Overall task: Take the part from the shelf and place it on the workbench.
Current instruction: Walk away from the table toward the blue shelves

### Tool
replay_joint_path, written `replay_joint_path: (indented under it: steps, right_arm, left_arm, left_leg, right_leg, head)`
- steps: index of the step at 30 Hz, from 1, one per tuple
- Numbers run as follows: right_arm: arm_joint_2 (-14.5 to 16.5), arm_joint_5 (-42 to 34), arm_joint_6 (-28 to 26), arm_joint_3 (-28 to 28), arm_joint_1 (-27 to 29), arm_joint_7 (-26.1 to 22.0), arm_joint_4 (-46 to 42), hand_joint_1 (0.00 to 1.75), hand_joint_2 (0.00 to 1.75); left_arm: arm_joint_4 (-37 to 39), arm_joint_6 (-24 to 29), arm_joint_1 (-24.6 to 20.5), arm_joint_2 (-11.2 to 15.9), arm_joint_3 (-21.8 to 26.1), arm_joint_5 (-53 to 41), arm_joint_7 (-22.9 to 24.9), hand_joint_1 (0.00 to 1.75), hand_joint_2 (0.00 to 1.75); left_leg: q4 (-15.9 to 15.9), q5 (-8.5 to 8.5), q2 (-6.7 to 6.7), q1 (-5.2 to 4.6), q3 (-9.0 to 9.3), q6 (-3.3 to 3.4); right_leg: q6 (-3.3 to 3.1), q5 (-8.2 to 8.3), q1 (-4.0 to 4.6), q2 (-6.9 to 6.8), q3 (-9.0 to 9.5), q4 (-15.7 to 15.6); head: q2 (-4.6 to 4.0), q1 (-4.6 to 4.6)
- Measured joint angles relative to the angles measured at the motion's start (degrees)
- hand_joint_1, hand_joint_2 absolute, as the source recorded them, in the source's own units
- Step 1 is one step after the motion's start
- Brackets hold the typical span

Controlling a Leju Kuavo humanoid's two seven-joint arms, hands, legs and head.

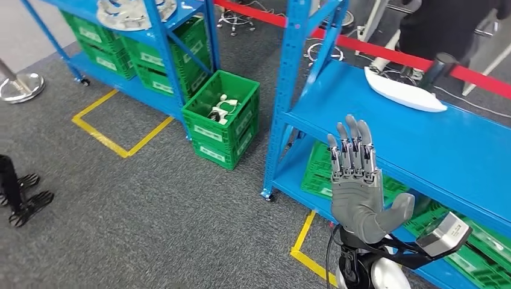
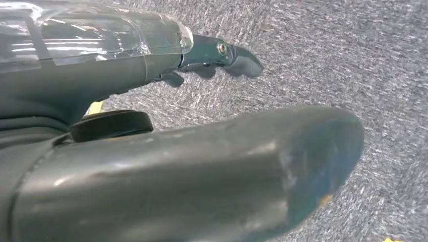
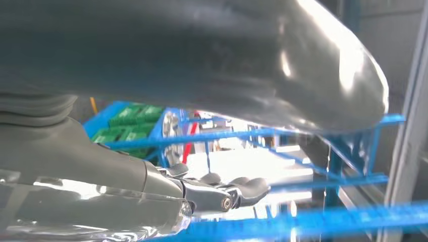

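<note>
White part (image 1: 404,90) lies near the blue shelf's (image 1: 385,135) far edge, long axis along it, beyond my raised right hand (image 1: 357,189); fingers (image 1: 352,147) straight, holding nothing.

You are looking at the right hand (image 1: 357,186): a matte grey palm and thick grey thumb, with darker segmented fingers (image 1: 352,150) showing silver links. Black cables are running beneath the wrist, beside a silver-grey camera block (image 1: 443,233) on a black bracket. In the left wrist view, the left hand (image 2: 212,151) is showing a scuffed grey thumb, a glossy taped cover and a small screw (image 2: 221,48).
</note>
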Motion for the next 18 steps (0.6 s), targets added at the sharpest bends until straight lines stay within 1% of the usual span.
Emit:
replay_joint_path:
  steps: [1,2,3,4,5,6,7,8,9,10,11,12,13,14,15,16,17,18]
  right_arm:
    - [0.0,0.1,0.0,0.0,0.0,0.0,0.0,0.00,0.00]
    - [0.0,0.2,0.0,0.0,-0.1,0.1,0.0,0.00,0.00]
    - [0.0,0.3,0.0,0.0,-0.1,0.2,0.0,0.00,0.00]
    - [0.0,0.4,0.0,0.0,-0.1,0.2,0.0,0.00,0.00]
    - [0.0,0.5,0.0,0.0,0.0,0.2,0.0,0.00,0.00]
    - [0.0,0.5,0.0,0.0,0.0,0.2,0.0,0.00,0.00]
    - [0.0,0.5,0.0,0.0,0.1,0.3,0.0,0.00,0.00]
    - [0.0,0.5,0.0,0.0,0.1,0.3,0.0,0.00,0.00]
    - [0.0,0.5,0.0,0.0,0.1,0.3,0.0,0.00,0.00]
    - [0.0,0.5,0.0,0.0,0.0,0.3,0.0,0.00,0.00]
    - [0.0,0.5,0.0,0.0,0.0,0.3,0.0,0.00,0.00]
    - [0.0,0.5,0.0,0.0,0.0,0.3,0.0,0.00,0.00]
    - [0.0,0.6,0.0,0.0,0.0,0.3,0.0,0.00,0.00]
    - [0.0,0.6,0.0,0.0,0.0,0.3,0.0,0.00,0.00]
    - [0.0,0.7,0.0,0.0,0.0,0.4,0.0,0.00,0.00]
    - [0.0,0.8,0.0,0.0,-0.1,0.4,0.0,0.00,0.00]
    - [0.0,0.9,0.0,0.0,-0.2,0.4,0.0,0.00,0.00]
    - [0.0,0.9,0.0,0.0,-0.1,0.4,-0.1,0.00,0.00]
  left_arm:
    - [0.0,0.0,0.0,0.0,0.0,0.0,0.0,0.00,0.00]
    - [0.0,0.0,0.0,0.0,0.0,0.0,0.0,0.00,0.00]
    - [0.0,0.0,0.0,0.0,0.0,0.0,-0.1,0.00,0.00]
    - [0.0,0.0,-0.1,0.0,0.0,0.0,-0.1,0.00,0.00]
    - [0.0,0.0,-0.1,-0.1,0.0,0.0,-0.2,0.00,0.00]
    - [0.0,0.0,-0.1,-0.1,0.0,0.0,-0.2,0.00,0.00]
    - [0.0,0.0,0.0,-0.1,0.0,0.0,-0.2,0.00,0.00]
    - [0.0,0.0,0.0,-0.1,0.0,0.0,-0.2,0.00,0.00]
    - [0.0,0.0,0.0,-0.1,0.0,0.0,-0.2,0.00,0.00]
    - [0.0,0.0,0.0,-0.1,0.0,0.0,-0.2,0.00,0.00]
    - [0.0,0.0,0.0,-0.2,0.0,0.0,-0.3,0.00,0.00]
    - [0.0,0.0,0.0,-0.2,0.0,0.0,-0.3,0.00,0.00]
    - [0.0,0.0,0.0,-0.3,0.0,0.0,-0.3,0.00,0.00]
    - [0.0,0.0,0.0,-0.3,0.0,0.0,-0.2,0.00,0.00]
    - [0.0,0.0,0.0,-0.4,0.0,0.0,-0.2,0.00,0.00]
    - [0.0,0.0,0.1,-0.4,0.0,0.0,-0.2,0.00,0.00]
    - [0.0,0.0,0.2,-0.4,0.0,0.0,-0.1,0.00,0.00]
    - [0.0,0.0,0.2,-0.3,0.0,0.0,0.0,0.00,0.00]
  left_leg:
    - [-0.1,0.03,-0.74,0.02,-0.04,0.43]
    - [-0.1,0.11,-1.61,0.06,-0.04,0.80]
    - [-0.2,0.23,-2.46,0.13,0.01,1.19]
    - [-0.3,0.34,-3.33,0.17,0.06,1.54]
    - [-0.3,0.37,-4.21,0.08,0.06,1.79]
    - [-0.3,0.39,-5.11,-0.06,0.06,2.01]
    - [-0.3,0.39,-6.05,-0.23,0.08,2.14]
    - [-0.2,0.39,-7.01,-0.39,0.15,2.20]
    - [-0.2,0.39,-7.97,-0.57,0.28,2.24]
    - [-0.2,0.39,-8.89,-0.71,0.44,2.26]
    - [-0.2,0.39,-9.72,-0.78,0.55,2.26]
    - [-0.2,0.39,-10.50,-0.89,0.56,2.21]
    - [-0.1,0.44,-11.14,-0.88,0.43,2.08]
    - [-0.2,0.53,-11.73,-0.76,0.21,1.86]
    - [-0.2,0.67,-12.33,-0.67,0.00,1.56]
    - [-0.2,0.73,-12.49,-0.55,-0.18,1.26]
    - [0.1,0.49,-11.26,-0.64,-0.40,0.95]
    - [1.1,-0.28,-9.34,-0.75,-0.93,0.63]
  right_leg:
    - [0.34,-0.23,-0.12,-0.35,0.21,-0.1]
    - [0.65,-0.84,-0.27,0.24,0.22,0.4]
    - [0.86,-2.07,-0.38,1.45,-0.29,1.9]
    - [1.00,-3.89,-0.46,3.07,-1.47,4.8]
    - [0.94,-5.95,-0.44,4.62,-3.24,8.7]
    - [0.82,-7.70,-0.35,5.41,-5.24,12.9]
    - [0.63,-8.58,-0.22,5.72,-6.88,16.0]
    - [0.34,-8.20,-0.08,5.87,-7.71,17.2]
    - [-0.06,-6.64,0.07,6.04,-7.54,16.0]
    - [-0.55,-4.26,0.24,6.51,-6.48,12.9]
    - [-1.13,-1.86,0.39,7.72,-5.05,9.0]
    - [-1.67,-0.14,0.43,9.03,-3.71,5.4]
    - [-1.98,0.77,0.49,10.12,-2.77,2.9]
    - [-2.16,0.96,0.56,10.77,-2.31,1.7]
    - [-2.20,0.92,0.63,10.54,-2.13,1.3]
    - [-2.24,1.05,0.63,9.94,-1.98,0.9]
    - [-2.37,1.26,0.57,9.30,-1.77,0.5]
    - [-2.58,1.47,0.50,8.62,-1.53,0.1]
  head:
    - [0.00,0.19]
    - [0.00,0.36]
    - [0.00,0.60]
    - [0.00,0.96]
    - [0.00,1.35]
    - [0.00,1.71]
    - [0.00,2.01]
    - [0.00,2.24]
    - [0.00,2.41]
    - [0.00,2.52]
    - [0.00,2.59]
    - [0.00,2.57]
    - [0.00,2.53]
    - [0.00,2.49]
    - [0.00,2.46]
    - [0.00,2.50]
    - [0.00,2.46]
    - [0.00,2.21]
